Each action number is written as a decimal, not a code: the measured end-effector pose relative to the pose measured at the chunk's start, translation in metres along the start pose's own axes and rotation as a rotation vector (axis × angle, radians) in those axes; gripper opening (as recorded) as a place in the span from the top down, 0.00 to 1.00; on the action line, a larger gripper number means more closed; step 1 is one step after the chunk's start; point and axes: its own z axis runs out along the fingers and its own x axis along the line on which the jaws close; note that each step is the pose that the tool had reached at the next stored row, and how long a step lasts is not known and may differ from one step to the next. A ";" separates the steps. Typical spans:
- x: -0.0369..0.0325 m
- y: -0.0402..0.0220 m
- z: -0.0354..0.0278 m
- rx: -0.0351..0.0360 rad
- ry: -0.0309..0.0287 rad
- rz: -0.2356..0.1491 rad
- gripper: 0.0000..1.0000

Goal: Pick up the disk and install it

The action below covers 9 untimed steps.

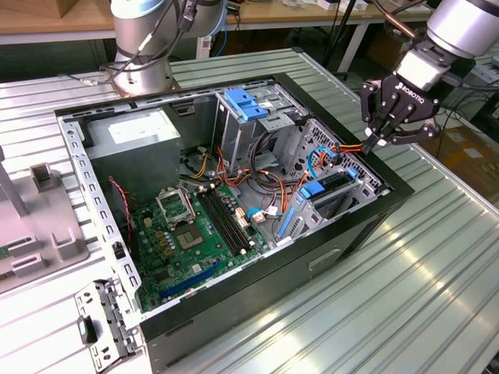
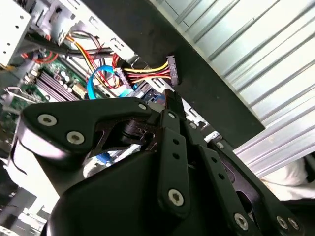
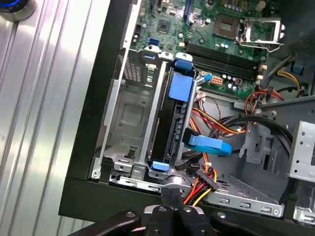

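The disk (image 1: 334, 185) stands on edge inside the drive cage at the front of the open computer case (image 1: 366, 226), with its blue side rails showing. In the first wrist view the disk (image 3: 175, 129) sits in the cage slot with a blue tab at its end. My gripper (image 1: 376, 142) hovers just above the case's rim at the exterior view's right, fingers shut together with nothing seen between them. Its tip (image 3: 171, 192) is beside the black power connector (image 3: 207, 180) on red and yellow wires. The same connector (image 2: 172, 70) lies just past the tip (image 2: 170, 97) in the second wrist view.
A motherboard (image 1: 191, 234), grey power supply (image 1: 132, 144) and an upper cage with a blue latch (image 1: 245, 105) fill the case. A blue flat cable (image 3: 209, 145) loops beside the disk. The case stands on a ribbed metal table (image 1: 437, 280); a grey fixture (image 1: 39, 226) sits at the exterior view's left.
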 end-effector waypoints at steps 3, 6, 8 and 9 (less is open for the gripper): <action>0.0000 0.0000 0.0001 -0.0068 0.0050 -0.097 0.89; 0.0000 0.0000 0.0002 -0.0109 0.0079 -0.156 0.89; 0.0000 0.0000 0.0003 -0.0142 0.0102 -0.203 0.89; 0.0000 0.0000 0.0003 -0.0154 0.0111 -0.220 0.89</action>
